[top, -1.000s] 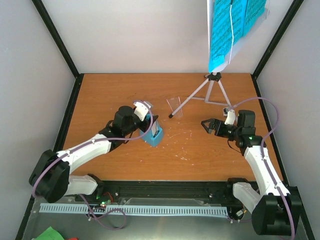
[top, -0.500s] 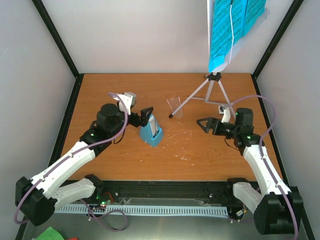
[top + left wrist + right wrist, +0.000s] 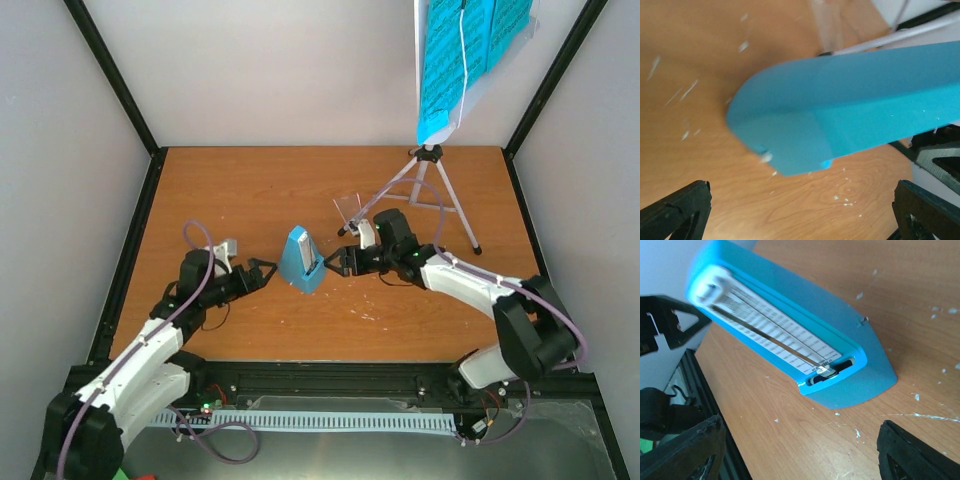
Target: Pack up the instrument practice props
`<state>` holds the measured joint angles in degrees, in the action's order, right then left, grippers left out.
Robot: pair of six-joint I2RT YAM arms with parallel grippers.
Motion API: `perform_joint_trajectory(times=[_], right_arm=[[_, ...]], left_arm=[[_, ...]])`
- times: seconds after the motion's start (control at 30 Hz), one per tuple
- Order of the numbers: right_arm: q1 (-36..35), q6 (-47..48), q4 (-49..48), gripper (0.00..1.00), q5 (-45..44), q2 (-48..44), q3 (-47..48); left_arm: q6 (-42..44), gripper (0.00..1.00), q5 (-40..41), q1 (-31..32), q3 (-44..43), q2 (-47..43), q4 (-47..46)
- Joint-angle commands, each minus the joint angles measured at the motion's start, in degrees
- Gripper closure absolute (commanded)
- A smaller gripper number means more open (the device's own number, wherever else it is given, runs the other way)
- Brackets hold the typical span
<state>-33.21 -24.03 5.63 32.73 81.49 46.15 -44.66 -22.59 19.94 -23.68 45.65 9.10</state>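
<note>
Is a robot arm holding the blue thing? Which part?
Nothing is held. The left end effector and right end effector are open, either side of the metronome.

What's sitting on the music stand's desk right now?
Bright-blue sheet-music pages rest on the desk, covering most of it. The frame's top edge cuts off their upper part.

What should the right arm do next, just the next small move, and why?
Probably ease the right gripper forward so its open jaws straddle the metronome. It stands upright on the table, touched by neither gripper. The right one faces its white face, just short of it, and the left gripper sits open on the far side.
</note>
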Motion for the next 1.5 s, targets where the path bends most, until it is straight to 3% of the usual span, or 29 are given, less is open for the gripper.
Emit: perform_joint_trajectory(times=[0.0,0.07,0.27,0.43,0.6,0.9,1.47], right_arm=[[-0.5,-4.5,-6.8,0.38,-3.2,4.9,2.6],[-0.5,-4.9,-6.7,0.41,-4.4,7.1,3.7],[-0.5,-4.1,-3.9,0.46,-10.7,12.0,7.5],[-0.4,-2.2,-0.4,0.47,-14.6,16.3,12.9],[-0.4,-3.4,-2.2,0.49,-12.6,18.5,13.5],[-0.6,-3.9,-3.5,0.53,-8.5,20.1,12.4],[-3.1,0.3,-2.4,0.53,-4.4,18.4,8.4]], left_arm=[[-9.9,0.01,-11.6,-5.3,8.5,-0.1,-11.0],[-12.2,0.01,-13.5,-5.9,11.3,0.8,-15.9],[-9.2,0.05,-13.1,-6.2,10.6,7.2,-16.3],[-4.7,0.16,-15.2,-6.3,6.1,19.4,-17.5],[-3.1,0.31,-15.4,-6.3,3.0,26.9,-21.7],[-1.9,0.41,-15.1,-6.3,-1.6,34.2,-23.5],[2.5,0.45,-13.6,-6.3,-11.5,45.0,-22.9]])
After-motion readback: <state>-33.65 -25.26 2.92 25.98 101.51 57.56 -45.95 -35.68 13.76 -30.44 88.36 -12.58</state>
